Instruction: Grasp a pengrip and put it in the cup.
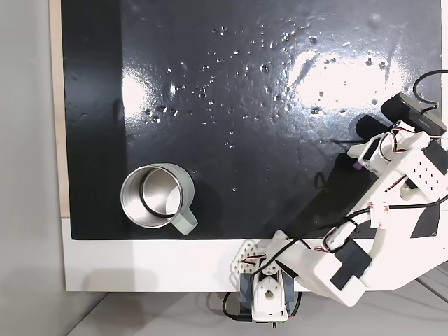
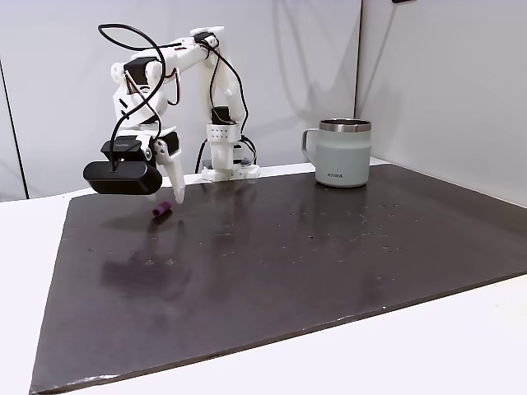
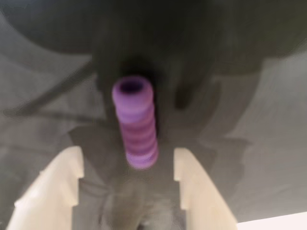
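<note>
The pengrip (image 3: 135, 122), a small purple ribbed tube, lies on the black mat. In the wrist view it sits between my two white fingertips (image 3: 192, 177), with a gap on each side. My gripper (image 3: 128, 155) is open and hangs low over it. In one fixed view the pengrip (image 2: 161, 209) lies at the mat's far left, just below the gripper (image 2: 169, 200). From above, the pengrip (image 1: 358, 166) shows as a purple speck at the gripper (image 1: 360, 159) on the right. The cup (image 1: 157, 196), a steel mug with a pale handle, stands far off at the mat's lower left; in the side view the cup (image 2: 342, 154) is upright.
The black mat (image 1: 245, 105) is glossy, with small droplets and glare patches. My arm's base (image 1: 266, 290) sits at the white table's near edge. Walls (image 2: 445, 82) close in behind and beside the table.
</note>
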